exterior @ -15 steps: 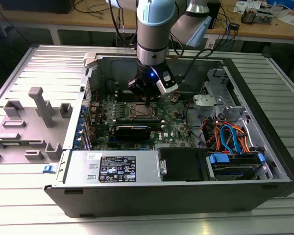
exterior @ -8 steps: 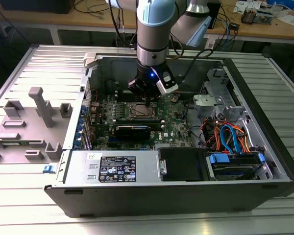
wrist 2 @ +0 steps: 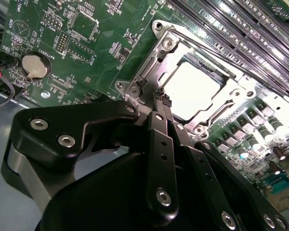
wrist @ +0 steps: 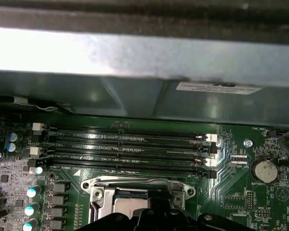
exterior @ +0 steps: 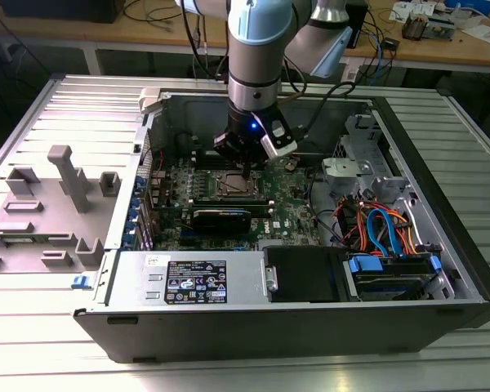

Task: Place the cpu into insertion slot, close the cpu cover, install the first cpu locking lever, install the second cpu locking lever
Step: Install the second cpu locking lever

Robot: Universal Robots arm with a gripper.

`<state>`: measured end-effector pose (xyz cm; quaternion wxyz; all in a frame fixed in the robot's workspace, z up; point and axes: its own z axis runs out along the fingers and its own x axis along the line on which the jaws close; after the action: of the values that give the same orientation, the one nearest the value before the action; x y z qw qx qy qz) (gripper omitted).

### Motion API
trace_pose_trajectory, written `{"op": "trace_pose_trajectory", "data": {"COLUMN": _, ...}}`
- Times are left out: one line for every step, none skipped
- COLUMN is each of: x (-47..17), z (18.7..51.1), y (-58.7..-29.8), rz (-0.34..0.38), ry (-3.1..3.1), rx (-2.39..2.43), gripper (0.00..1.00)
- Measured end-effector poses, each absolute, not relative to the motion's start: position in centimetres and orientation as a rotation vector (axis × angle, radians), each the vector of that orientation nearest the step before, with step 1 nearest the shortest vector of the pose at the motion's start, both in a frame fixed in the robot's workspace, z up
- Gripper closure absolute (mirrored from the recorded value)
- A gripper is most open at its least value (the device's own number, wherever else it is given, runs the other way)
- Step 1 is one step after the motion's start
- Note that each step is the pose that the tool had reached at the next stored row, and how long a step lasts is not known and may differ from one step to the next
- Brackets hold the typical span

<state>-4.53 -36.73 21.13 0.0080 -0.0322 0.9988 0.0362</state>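
Observation:
The cpu (wrist 2: 191,90), with its bright silvery top, lies in the insertion slot (exterior: 229,187) on the green motherboard. The silver cpu cover (wrist 2: 149,67) lies flat around it, framing the chip in its window. My gripper (wrist 2: 162,97) is shut, its black fingers pressed together, with the tips down at the socket's edge by a corner of the cover. I cannot tell whether they touch a locking lever. In the exterior view the gripper (exterior: 247,170) hangs straight down over the socket's far right side. In the first wrist view the cpu (wrist: 130,204) peeks out just beyond the gripper (wrist: 160,204).
Long black memory slots (wrist: 130,149) run right beside the socket, with the case wall (wrist: 135,96) behind them. A black graphics card (exterior: 220,217) lies in front of the socket. A coin battery (wrist 2: 32,65), the power supply (exterior: 192,282) and bundled cables (exterior: 384,224) crowd the case.

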Motion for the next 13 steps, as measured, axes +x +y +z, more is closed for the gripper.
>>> {"op": "trace_pose_trajectory", "data": {"x": -4.53, "z": 21.13, "y": -36.75, "rz": 0.113, "ry": 3.122, "rx": -0.101, "gripper": 0.89}}
{"op": "trace_pose_trajectory", "data": {"x": -4.53, "z": 21.13, "y": -36.77, "rz": 0.113, "ry": 3.122, "rx": -0.101, "gripper": 0.89}}
{"op": "trace_pose_trajectory", "data": {"x": -4.53, "z": 21.13, "y": -36.79, "rz": 0.113, "ry": 3.122, "rx": -0.101, "gripper": 0.89}}
{"op": "trace_pose_trajectory", "data": {"x": -4.53, "z": 21.13, "y": -36.81, "rz": 0.113, "ry": 3.122, "rx": -0.101, "gripper": 0.89}}
{"op": "trace_pose_trajectory", "data": {"x": -4.53, "z": 21.13, "y": -36.84, "rz": 0.113, "ry": 3.122, "rx": -0.101, "gripper": 0.89}}
{"op": "trace_pose_trajectory", "data": {"x": -4.53, "z": 21.13, "y": -36.85, "rz": 0.113, "ry": 3.122, "rx": -0.101, "gripper": 0.89}}
{"op": "trace_pose_trajectory", "data": {"x": -4.53, "z": 21.13, "y": -36.88, "rz": 0.113, "ry": 3.122, "rx": -0.101, "gripper": 0.89}}
{"op": "trace_pose_trajectory", "data": {"x": -4.53, "z": 21.13, "y": -36.9, "rz": 0.113, "ry": 3.122, "rx": -0.101, "gripper": 0.89}}
{"op": "trace_pose_trajectory", "data": {"x": -4.53, "z": 21.13, "y": -36.92, "rz": 0.113, "ry": 3.122, "rx": -0.101, "gripper": 0.89}}
{"op": "trace_pose_trajectory", "data": {"x": -4.53, "z": 21.13, "y": -36.96, "rz": 0.113, "ry": 3.122, "rx": -0.101, "gripper": 0.89}}
{"op": "trace_pose_trajectory", "data": {"x": -4.53, "z": 21.13, "y": -36.99, "rz": 0.113, "ry": 3.122, "rx": -0.101, "gripper": 0.89}}
{"op": "trace_pose_trajectory", "data": {"x": -4.53, "z": 21.13, "y": -37.01, "rz": 0.113, "ry": 3.122, "rx": -0.101, "gripper": 0.89}}
{"op": "trace_pose_trajectory", "data": {"x": -4.53, "z": 21.13, "y": -37.02, "rz": 0.113, "ry": 3.122, "rx": -0.101, "gripper": 0.89}}
